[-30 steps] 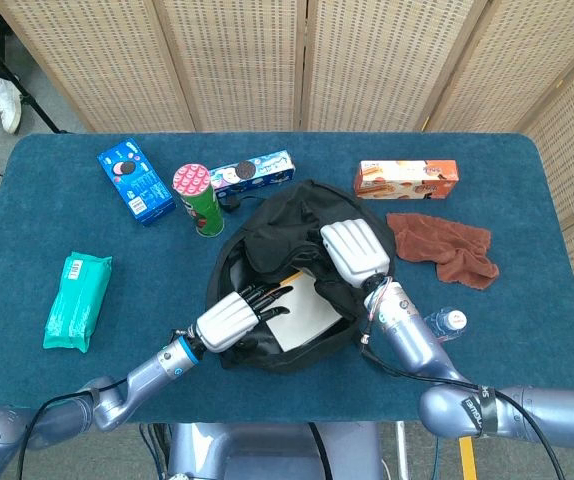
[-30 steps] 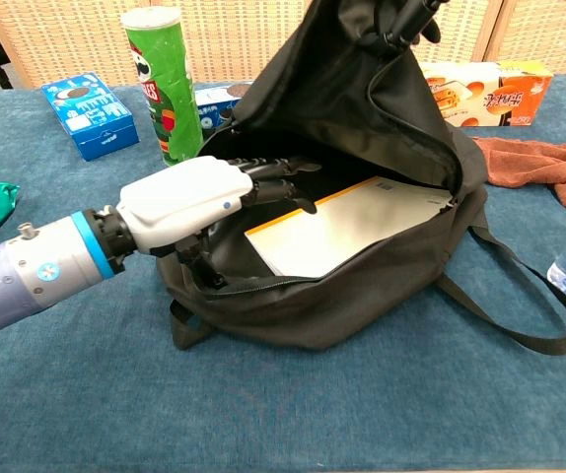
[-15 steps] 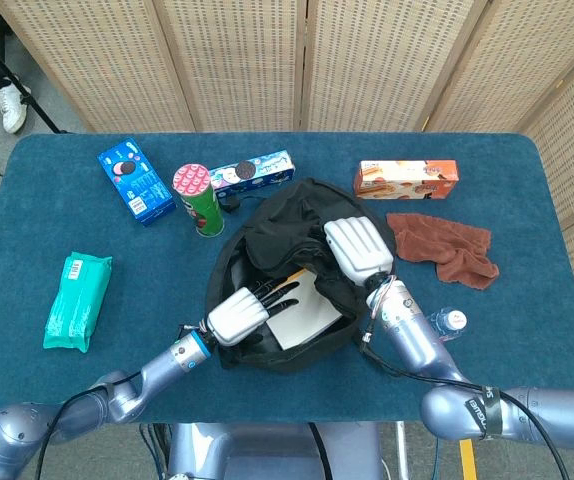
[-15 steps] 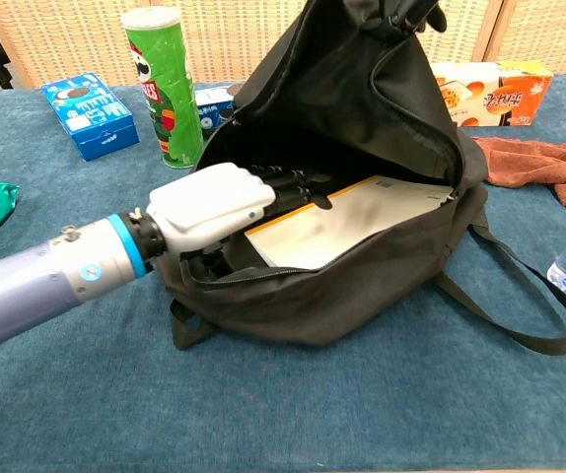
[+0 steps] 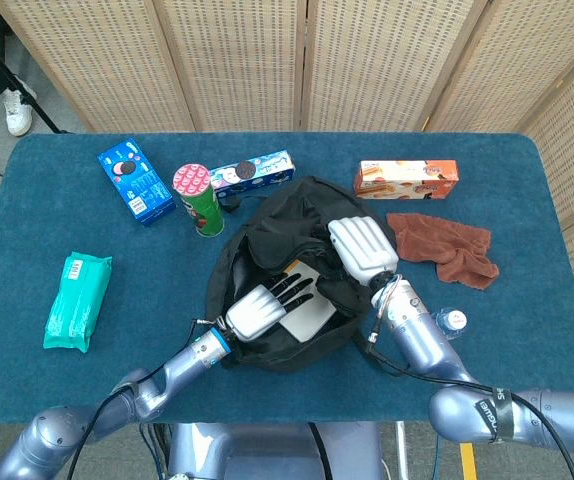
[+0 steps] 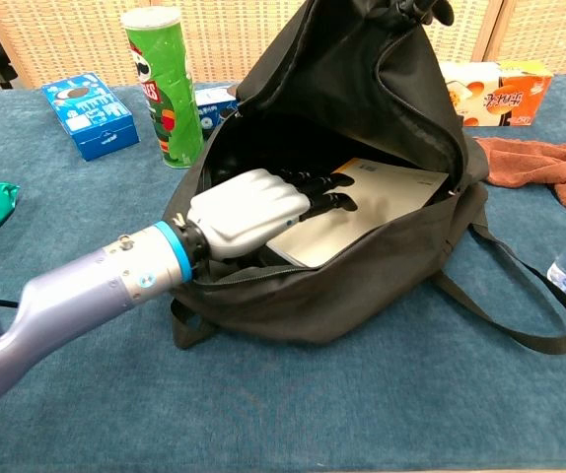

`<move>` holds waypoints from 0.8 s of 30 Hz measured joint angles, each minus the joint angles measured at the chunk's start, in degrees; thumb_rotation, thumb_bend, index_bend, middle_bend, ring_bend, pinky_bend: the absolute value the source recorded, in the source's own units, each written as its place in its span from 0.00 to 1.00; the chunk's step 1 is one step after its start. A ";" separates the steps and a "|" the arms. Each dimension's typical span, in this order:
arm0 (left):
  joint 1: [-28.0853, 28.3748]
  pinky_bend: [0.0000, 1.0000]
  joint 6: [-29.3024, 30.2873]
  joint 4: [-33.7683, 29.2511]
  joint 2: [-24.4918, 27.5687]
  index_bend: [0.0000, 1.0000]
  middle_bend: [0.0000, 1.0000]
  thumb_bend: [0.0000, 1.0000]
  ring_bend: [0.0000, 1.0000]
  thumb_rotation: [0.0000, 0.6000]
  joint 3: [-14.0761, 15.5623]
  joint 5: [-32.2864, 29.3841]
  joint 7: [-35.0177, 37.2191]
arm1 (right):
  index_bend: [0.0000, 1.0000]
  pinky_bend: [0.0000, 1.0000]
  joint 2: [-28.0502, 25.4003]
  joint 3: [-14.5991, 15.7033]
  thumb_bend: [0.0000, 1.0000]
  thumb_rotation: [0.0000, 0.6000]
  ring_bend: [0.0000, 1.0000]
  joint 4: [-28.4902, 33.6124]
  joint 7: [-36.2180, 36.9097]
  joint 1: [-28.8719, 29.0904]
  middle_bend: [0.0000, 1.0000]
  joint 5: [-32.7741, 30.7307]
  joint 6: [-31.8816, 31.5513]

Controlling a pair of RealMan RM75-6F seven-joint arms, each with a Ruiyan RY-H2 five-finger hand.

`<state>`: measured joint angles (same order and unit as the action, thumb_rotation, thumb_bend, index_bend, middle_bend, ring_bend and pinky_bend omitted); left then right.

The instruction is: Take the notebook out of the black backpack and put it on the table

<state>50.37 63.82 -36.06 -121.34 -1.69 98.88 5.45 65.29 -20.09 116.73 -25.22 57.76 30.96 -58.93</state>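
Inside the black backpack (image 6: 362,138) lies the notebook (image 6: 362,212); most of its pale cover shows through the unzipped mouth, and the writing at its top edge is too small to read. At nine o'clock of the bag lies a teal packet (image 5: 78,300), cut off in the chest view; toward eleven stand a blue Oreo box (image 5: 135,180) and a green Pringles can (image 6: 163,87). The left hand (image 6: 263,209) reaches into the opening, its dark fingers (image 6: 324,189) extended over the notebook's cover; whether they grip it I cannot tell. The right hand (image 5: 364,249), at two o'clock, holds the bag's upper flap raised, fingertips buried in fabric.
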 measured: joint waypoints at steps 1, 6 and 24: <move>0.19 0.15 -0.05 0.54 -0.52 0.14 0.00 0.23 0.00 1.00 -0.08 -0.11 -0.13 | 0.61 0.67 -0.10 0.02 0.67 1.00 0.69 0.06 0.13 0.02 0.67 0.01 0.02; 1.05 0.15 0.21 3.12 -2.68 0.14 0.00 0.55 0.00 1.00 -0.48 -0.84 -0.51 | 0.61 0.67 -0.88 0.20 0.68 1.00 0.69 0.24 0.37 0.23 0.67 0.26 -0.16; 2.00 0.15 2.55 5.14 -2.88 0.43 0.12 0.63 0.09 1.00 -0.80 -2.50 1.42 | 0.61 0.67 -0.90 1.07 0.67 1.00 0.69 -0.40 1.36 1.02 0.67 0.58 -0.46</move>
<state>52.38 66.37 -30.92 -124.22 -2.48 96.38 6.86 64.39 -19.02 116.33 -23.86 58.78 31.54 -59.39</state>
